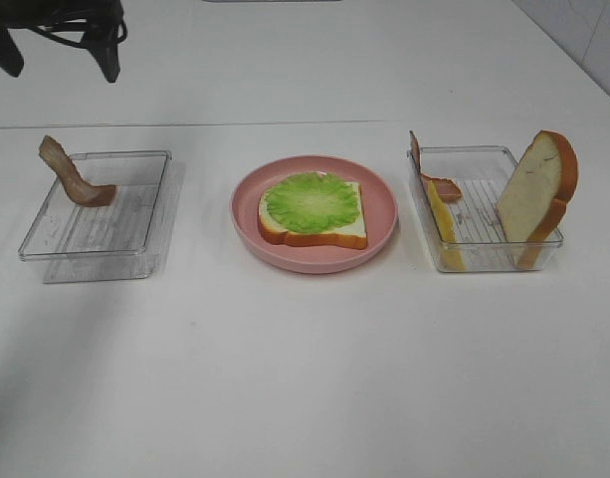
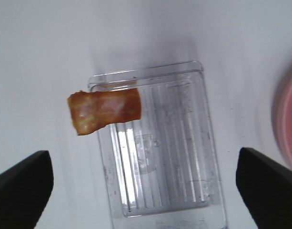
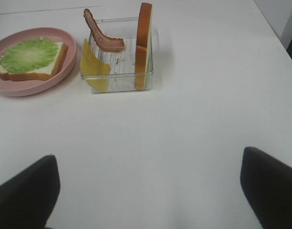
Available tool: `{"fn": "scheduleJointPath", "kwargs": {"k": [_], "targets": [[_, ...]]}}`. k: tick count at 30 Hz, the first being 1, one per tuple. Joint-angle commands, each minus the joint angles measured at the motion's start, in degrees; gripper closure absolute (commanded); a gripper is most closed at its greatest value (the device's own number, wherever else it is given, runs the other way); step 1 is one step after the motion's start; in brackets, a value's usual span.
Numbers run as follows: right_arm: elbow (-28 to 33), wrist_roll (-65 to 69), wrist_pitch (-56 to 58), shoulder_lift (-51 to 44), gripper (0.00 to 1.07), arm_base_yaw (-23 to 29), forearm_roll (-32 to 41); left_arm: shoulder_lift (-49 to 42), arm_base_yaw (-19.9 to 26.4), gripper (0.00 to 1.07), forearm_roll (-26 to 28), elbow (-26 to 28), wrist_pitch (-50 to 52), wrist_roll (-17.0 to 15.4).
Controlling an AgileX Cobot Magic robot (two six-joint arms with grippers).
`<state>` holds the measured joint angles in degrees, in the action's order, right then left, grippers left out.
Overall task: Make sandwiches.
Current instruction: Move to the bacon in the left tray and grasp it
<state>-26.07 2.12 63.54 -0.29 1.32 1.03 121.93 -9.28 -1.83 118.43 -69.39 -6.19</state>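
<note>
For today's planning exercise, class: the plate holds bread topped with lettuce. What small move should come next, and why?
Probably lower the left gripper onto the bacon strip leaning on the left tray: its jaws stand open above that tray, and the lettuce leaf on the bread slice has nothing on it yet.

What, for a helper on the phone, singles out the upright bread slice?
Right of the pink plate sits a clear tray. The bread slice stands on edge at its right side, white with orange crust, unlike the yellow cheese and bacon.
</note>
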Motion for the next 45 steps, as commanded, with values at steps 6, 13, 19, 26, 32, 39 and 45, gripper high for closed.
{"fn": "scheduleJointPath", "kwargs": {"k": [6, 13, 19, 26, 32, 39, 45], "targets": [[0.17, -0.57, -0.52, -1.78, 0.11, -0.29, -0.23, 5.33, 6.42, 0.06, 2.52, -0.4, -6.07, 4.01], [0.17, -0.57, -0.52, -1.78, 0.11, -0.29, -0.23, 9.68, 7.33, 0.06, 2.64, 0.74, -4.76, 5.16], [0.17, -0.57, -0.52, -1.78, 0.11, -0.29, -0.23, 16.67, 7.33, 0.06, 6.36, 9.05, -5.84, 5.73], [0.17, -0.57, -0.52, -1.78, 0.11, -0.29, -0.23, 19.08, 7.33, 0.06, 6.47, 9.63, -6.13, 5.73], [0.17, -0.57, -0.52, -1.78, 0.11, -0.29, -0.23, 19.65, 7.33, 0.07, 6.42, 9.63, -6.07, 6.19], [0.17, -0.57, -0.52, -1.78, 0.11, -0.29, -0.23, 19.65, 7.33, 0.45, 6.36, 9.63, -6.07, 5.9], [0.17, -0.57, -0.52, -1.78, 0.11, -0.29, -0.23, 19.6, 7.33, 0.52, 4.64, 9.63, -5.67, 5.67]]}}
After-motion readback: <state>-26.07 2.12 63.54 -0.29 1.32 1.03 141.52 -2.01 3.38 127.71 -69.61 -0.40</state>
